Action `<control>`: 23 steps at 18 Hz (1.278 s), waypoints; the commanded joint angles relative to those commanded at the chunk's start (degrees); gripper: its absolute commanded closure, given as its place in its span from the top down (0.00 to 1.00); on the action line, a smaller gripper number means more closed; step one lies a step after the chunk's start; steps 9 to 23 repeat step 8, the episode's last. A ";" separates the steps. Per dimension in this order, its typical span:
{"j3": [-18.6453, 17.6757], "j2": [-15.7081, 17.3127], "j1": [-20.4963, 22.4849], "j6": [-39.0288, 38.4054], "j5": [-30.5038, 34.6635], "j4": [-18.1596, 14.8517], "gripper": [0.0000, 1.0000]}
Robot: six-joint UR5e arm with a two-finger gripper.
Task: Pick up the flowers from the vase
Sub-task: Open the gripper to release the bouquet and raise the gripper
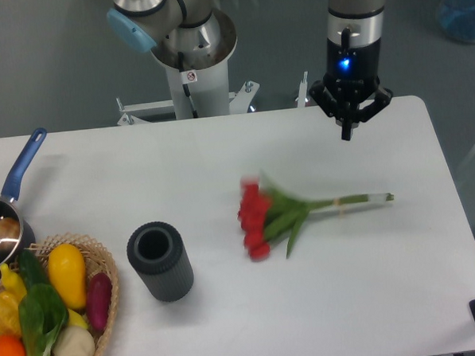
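The flowers [273, 214], a bunch of red tulips with green stems, are blurred just over or on the white table [220, 155] right of centre, heads to the left and stem ends pointing right. They are outside the vase [160, 260], a dark grey ribbed cylinder standing empty at front left. My gripper [347, 132] hangs over the table's back right, well above and behind the stems. Nothing is between its fingers, which look close together from this angle.
A wicker basket [98, 257] of vegetables sits at the front left corner. Behind it stands a blue-handled pot [15, 190]. The robot base [193, 61] rises behind the table's back edge. The table's right edge runs close to the stem ends.
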 joint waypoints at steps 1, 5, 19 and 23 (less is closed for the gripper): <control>-0.09 -0.18 -0.18 0.00 0.80 0.17 0.00; -0.26 -0.79 -0.53 0.17 1.59 0.26 0.00; -0.35 -1.58 -0.62 0.09 3.36 0.44 0.00; -0.35 -1.58 -0.62 0.09 3.36 0.44 0.00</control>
